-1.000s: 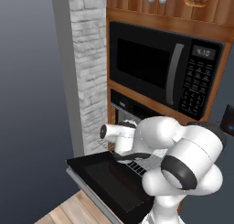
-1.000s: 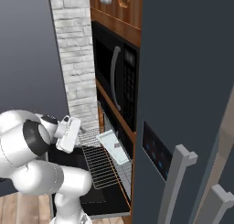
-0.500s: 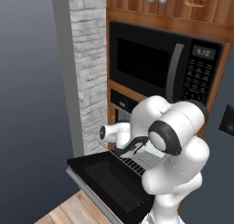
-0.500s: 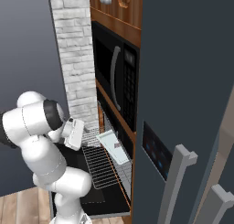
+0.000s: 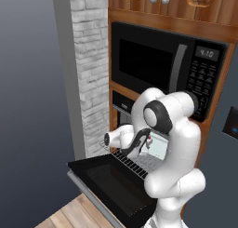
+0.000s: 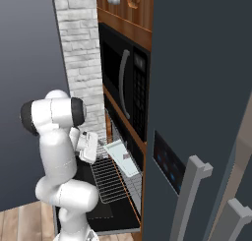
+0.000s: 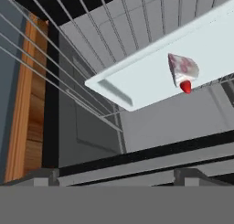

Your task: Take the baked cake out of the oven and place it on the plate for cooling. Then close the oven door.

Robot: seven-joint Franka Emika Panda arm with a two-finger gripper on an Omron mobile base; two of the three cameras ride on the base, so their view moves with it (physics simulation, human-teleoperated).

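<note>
The oven (image 5: 122,101) sits below the microwave, and the oven door (image 5: 109,183) lies folded down flat. A wire rack (image 5: 134,160) is pulled out over the door. A pale tray (image 7: 146,74) rests on the rack and carries the cake (image 7: 183,68), a small white-pink wedge with a red berry. In the right base view the tray (image 6: 123,157) lies just right of my hand. My gripper (image 5: 138,145) hovers over the rack, beside the tray, open with nothing between its fingertips (image 7: 45,175). The plate is out of view.
A black microwave (image 5: 162,66) with a vertical handle hangs above the oven. A white brick column (image 5: 90,78) stands to the left and a tall dark fridge (image 6: 197,102) to the right. The wooden floor (image 5: 65,215) shows below the door.
The arm's upper links have swung up and back toward the oven. The hand has stayed by the rack, and the gripper remains open.
</note>
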